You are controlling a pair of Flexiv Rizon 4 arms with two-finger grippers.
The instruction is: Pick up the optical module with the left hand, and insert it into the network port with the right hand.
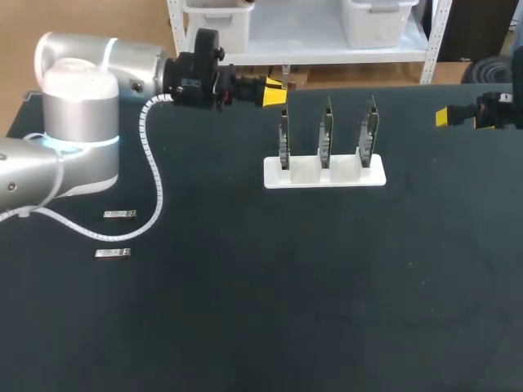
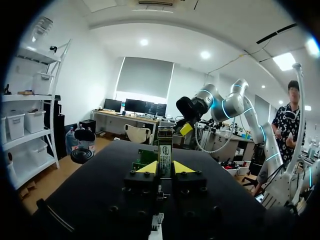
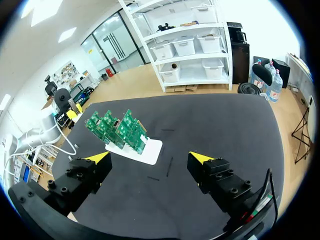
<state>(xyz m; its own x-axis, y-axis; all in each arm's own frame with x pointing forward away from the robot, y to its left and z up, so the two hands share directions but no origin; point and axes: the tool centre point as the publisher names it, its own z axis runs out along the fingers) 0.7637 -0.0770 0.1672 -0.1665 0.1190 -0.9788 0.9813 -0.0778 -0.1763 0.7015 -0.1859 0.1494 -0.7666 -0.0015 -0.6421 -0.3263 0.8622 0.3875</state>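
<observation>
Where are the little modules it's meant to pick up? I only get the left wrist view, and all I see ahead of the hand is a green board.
Observer: Two small silver modules lie flat on the table, beside the left arm.
Operator: Is it just one board?
Observer: No, three green boards stand upright in a white holder.
Operator: And the other hand?
Observer: The right hand is open and empty, apart from the holder.

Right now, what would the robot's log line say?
modules: two on table, one in left gripper | left gripper: near circuit boards | right gripper: open, empty
</observation>
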